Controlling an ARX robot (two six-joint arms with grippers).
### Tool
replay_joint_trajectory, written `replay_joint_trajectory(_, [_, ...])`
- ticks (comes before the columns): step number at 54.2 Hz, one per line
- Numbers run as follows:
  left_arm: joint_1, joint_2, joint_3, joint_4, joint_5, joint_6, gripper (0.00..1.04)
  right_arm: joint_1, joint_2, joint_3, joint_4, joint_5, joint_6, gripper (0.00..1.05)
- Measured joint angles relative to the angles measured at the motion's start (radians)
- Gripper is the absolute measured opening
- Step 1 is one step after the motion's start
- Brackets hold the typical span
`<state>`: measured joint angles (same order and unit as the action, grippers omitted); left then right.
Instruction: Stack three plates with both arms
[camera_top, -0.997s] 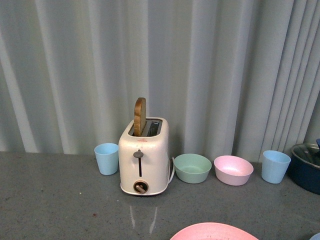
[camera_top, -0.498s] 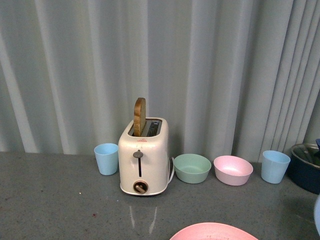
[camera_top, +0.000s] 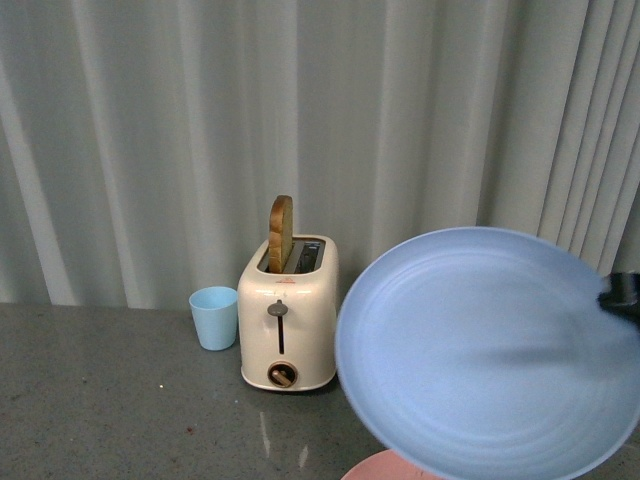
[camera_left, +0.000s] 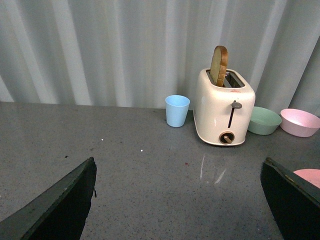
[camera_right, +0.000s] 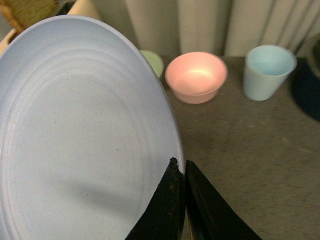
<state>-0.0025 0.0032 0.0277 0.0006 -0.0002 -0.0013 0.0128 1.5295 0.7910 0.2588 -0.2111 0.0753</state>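
The light blue plate (camera_top: 490, 350) hangs tilted in the air on the right of the front view, its face toward the camera. My right gripper (camera_right: 181, 167) is shut on its rim, one black finger on each side; the plate (camera_right: 80, 135) fills most of the right wrist view. A black part of that gripper (camera_top: 622, 292) shows at the plate's right edge. Below it, a sliver of the pink plate (camera_top: 385, 467) lies on the table, also seen as a pink plate (camera_left: 309, 176) in the left wrist view. My left gripper (camera_left: 182, 195) is open over bare table. The cream-beige plate is out of view.
A cream toaster (camera_top: 288, 312) with a slice of bread stands mid-table, a light blue cup (camera_top: 214, 317) to its left. A green bowl (camera_left: 263, 120), a pink bowl (camera_right: 196, 76), another blue cup (camera_right: 268, 71) and a dark pot (camera_right: 307, 82) line the back. Grey curtain behind.
The light blue plate has risen from the lower right corner into full view, now hiding the bowls and the right cup in the front view.
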Motion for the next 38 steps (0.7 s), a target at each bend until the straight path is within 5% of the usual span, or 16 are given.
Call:
replay_joint_trajectory(14, [0.000, 0.000, 0.000, 0.000, 0.000, 0.000, 0.98, 0.100, 0.114, -0.108, 0.128, -0.010, 0.161, 0.03])
replay_joint_trajectory(38, [0.000, 0.000, 0.000, 0.000, 0.000, 0.000, 0.98, 0.052, 0.262, -0.240, 0.301, -0.062, 0.294, 0.03])
